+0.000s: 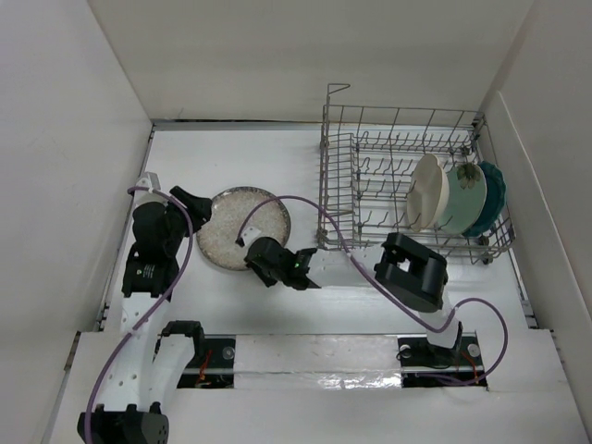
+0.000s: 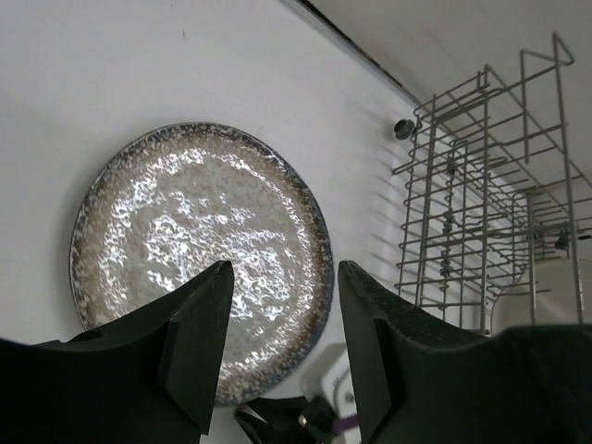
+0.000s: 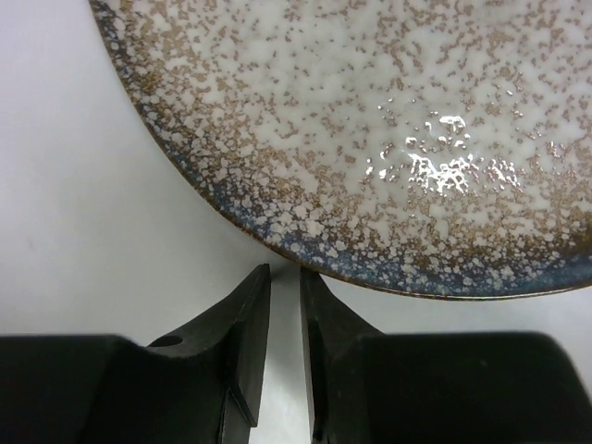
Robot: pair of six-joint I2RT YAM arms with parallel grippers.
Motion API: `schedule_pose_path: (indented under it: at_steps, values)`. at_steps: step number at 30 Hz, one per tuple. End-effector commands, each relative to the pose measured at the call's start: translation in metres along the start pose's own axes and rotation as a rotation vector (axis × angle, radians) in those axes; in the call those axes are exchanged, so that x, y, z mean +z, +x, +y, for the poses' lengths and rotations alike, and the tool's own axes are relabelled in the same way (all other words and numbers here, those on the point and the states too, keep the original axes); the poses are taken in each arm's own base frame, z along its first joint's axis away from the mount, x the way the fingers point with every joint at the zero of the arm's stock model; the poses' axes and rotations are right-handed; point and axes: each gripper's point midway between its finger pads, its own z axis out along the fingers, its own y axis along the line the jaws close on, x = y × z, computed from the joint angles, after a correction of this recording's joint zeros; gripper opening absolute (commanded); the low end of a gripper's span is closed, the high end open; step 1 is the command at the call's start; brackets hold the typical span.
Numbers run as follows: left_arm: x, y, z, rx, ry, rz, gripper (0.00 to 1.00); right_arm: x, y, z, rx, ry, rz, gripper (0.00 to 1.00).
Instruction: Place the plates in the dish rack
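— On the right of the table we see the grey metal wire dish rack (image 1: 407, 185), with cream (image 1: 425, 191), mint green (image 1: 460, 197) and dark teal (image 1: 487, 198) round plates upright inside.
— We find the speckled grey-beige plate (image 1: 242, 229) flat on the table, left of it.
— Our left gripper (image 2: 282, 314) hangs spread above it; our right gripper (image 3: 285, 314), nearly closed, sits at its rim, pinching nothing.

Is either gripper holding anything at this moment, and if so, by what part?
Nothing is held. The left gripper is open above the speckled plate. The right gripper has its fingers nearly together just short of that plate's rim, gripping nothing.
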Motion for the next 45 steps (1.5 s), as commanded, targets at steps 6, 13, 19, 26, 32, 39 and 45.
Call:
schedule_pose_path:
  at_steps: [6,13,19,26,32,39,45]
  values:
    - [-0.010,-0.033,-0.025,0.014,0.075,-0.094,0.46,-0.020,-0.071,0.009,0.004,-0.086,-0.136,0.28]
    - [-0.013,-0.038,-0.034,0.034,0.120,-0.116,0.46,-0.051,-0.123,-0.021,0.032,-0.074,-0.197,0.46]
    - [-0.005,-0.022,-0.024,0.024,0.101,-0.072,0.46,-0.007,-0.181,-0.107,0.134,0.064,-0.227,0.57]
    - [0.021,0.008,0.020,-0.073,-0.093,0.026,0.51,-0.024,-0.200,-0.118,0.183,0.056,-0.299,0.59]
    - [0.040,0.039,0.041,-0.195,-0.129,0.104,0.53,-0.096,-0.226,-0.079,0.141,-0.036,-0.441,0.60]
    - [0.047,0.056,0.094,-0.299,-0.319,0.063,0.55,-0.191,-0.222,-0.016,0.023,-0.171,-0.561,0.60]
    - [0.044,0.073,0.126,-0.271,-0.437,0.078,0.61,-0.252,-0.206,-0.007,0.037,-0.243,-0.666,0.61]
